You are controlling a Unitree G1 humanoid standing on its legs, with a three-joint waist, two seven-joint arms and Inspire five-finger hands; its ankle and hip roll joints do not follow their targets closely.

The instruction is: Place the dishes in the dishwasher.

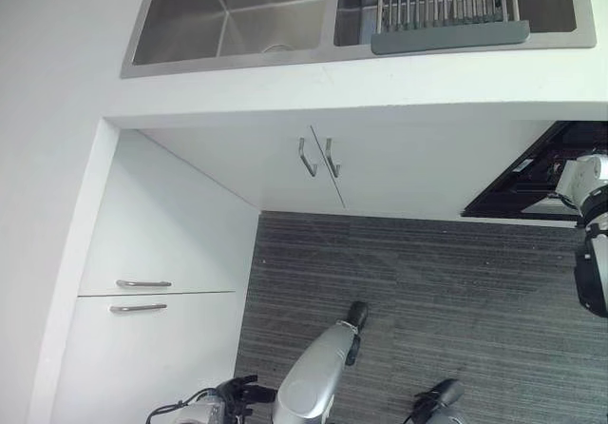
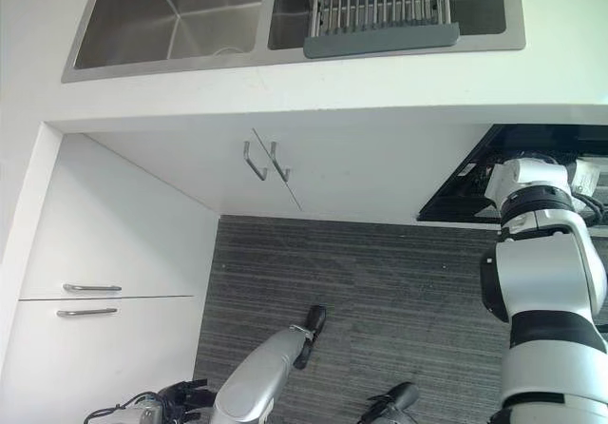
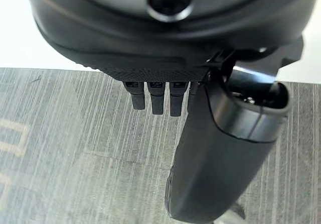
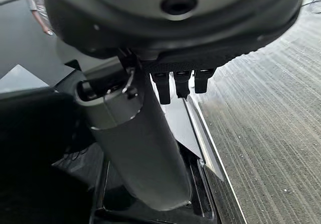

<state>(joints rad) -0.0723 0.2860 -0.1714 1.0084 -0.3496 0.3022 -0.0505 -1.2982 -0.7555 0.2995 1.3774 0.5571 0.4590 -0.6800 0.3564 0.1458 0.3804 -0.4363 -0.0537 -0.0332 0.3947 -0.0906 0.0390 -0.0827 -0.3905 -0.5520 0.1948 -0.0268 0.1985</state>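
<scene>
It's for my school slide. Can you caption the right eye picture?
Double sink with a dish rack above white cupboards, and a closed dishwasher at the right.

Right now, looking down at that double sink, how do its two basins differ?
The left basin is bare: its steel floor and walls show, with a drain at its near edge. The right basin holds a drying rack of metal bars with a dark grey front rim, which covers most of it. The left basin looks wider open; the right shows bare steel just at its sides. Both are brushed steel, set side by side in the white counter.
</scene>
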